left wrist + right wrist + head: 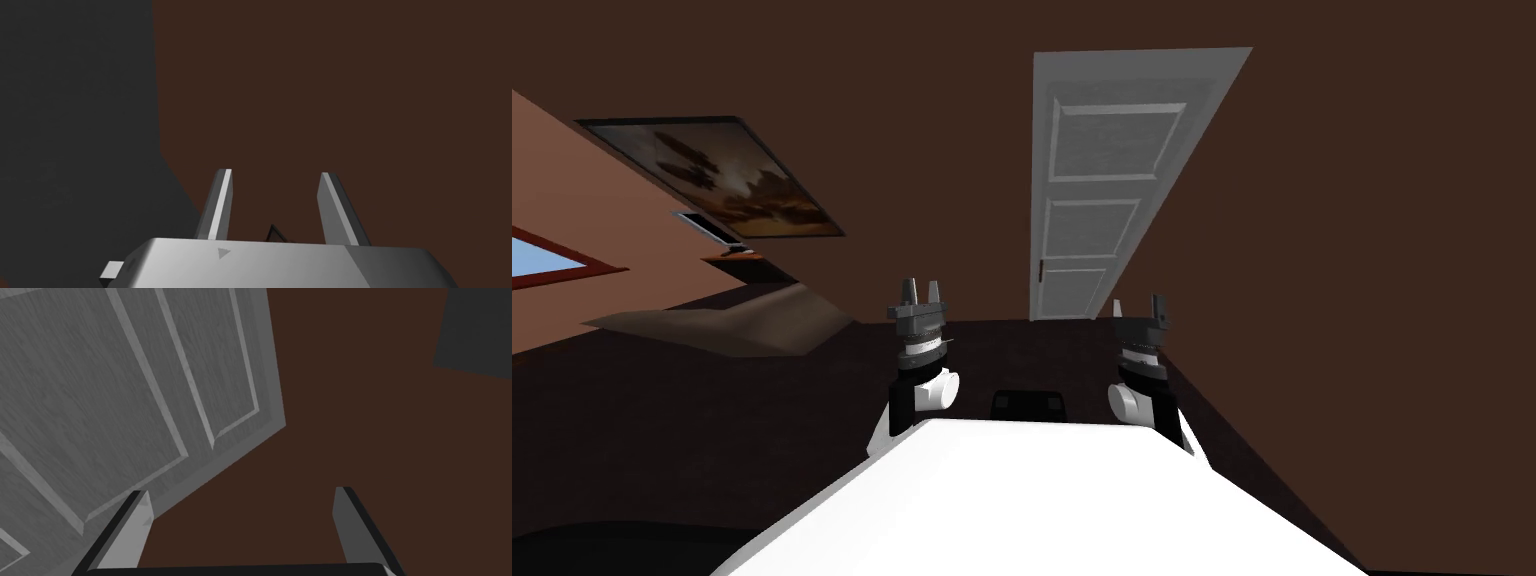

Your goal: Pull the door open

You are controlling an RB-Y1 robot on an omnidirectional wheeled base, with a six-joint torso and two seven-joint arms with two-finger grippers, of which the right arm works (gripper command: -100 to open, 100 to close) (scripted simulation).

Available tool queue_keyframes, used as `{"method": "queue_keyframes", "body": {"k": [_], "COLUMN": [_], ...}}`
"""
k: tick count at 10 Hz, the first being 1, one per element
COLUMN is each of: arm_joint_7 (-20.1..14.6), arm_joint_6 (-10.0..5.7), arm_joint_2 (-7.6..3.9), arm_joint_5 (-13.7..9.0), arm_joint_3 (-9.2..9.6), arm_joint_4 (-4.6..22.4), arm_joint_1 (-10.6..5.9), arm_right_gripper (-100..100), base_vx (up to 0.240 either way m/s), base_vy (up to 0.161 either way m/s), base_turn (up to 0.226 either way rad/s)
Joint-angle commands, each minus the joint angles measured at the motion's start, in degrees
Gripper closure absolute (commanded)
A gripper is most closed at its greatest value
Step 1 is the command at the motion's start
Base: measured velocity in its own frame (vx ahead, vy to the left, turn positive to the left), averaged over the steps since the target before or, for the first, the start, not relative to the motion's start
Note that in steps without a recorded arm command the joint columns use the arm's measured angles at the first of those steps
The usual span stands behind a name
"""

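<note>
A light grey panelled door (1102, 190) stands shut in the dark brown wall ahead, some way off across the floor. Its small dark handle (1040, 270) sits on the door's left edge, low in the head view. My right gripper (1139, 303) is raised in front of my chest, below and just right of the door's foot, open and holding nothing. In the right wrist view the door (100, 388) lies beyond the right gripper (242, 508), well short of touching. My left gripper (923, 292) is held up to the left of the door, and the left gripper (275, 200) is open with nothing in it.
A dark-framed picture (717, 180) hangs on the dark brown wall left of the door, and a window (542, 262) is in the lighter brown wall to the left. A low tan piece of furniture (732, 320) stands by that wall. Dark floor (1012, 340) stretches between me and the door.
</note>
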Motion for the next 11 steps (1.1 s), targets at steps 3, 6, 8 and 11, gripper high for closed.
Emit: {"method": "queue_keyframes", "body": {"k": [3, 6, 8, 11], "arm_joint_7": [-3.77, -6.61, -8.59, -11.69], "arm_joint_6": [-1.94, -3.32, -4.28, -5.79], "arm_joint_2": [-1.04, -1.74, -2.2, -2.88], "arm_joint_5": [-3.94, -7.03, -9.19, -12.56], "arm_joint_3": [0.37, 0.73, 0.98, 1.36], "arm_joint_4": [4.43, 7.92, 10.36, 14.18], "arm_joint_1": [-0.22, -0.51, -0.7, -1.01], "arm_right_gripper": [-100, -100, -100, -100], "base_vx": [0.121, 0.096, 0.101, 0.098], "base_vy": [-0.008, -0.002, -0.014, -0.009], "base_turn": [0.178, 0.156, 0.198, 0.17]}}
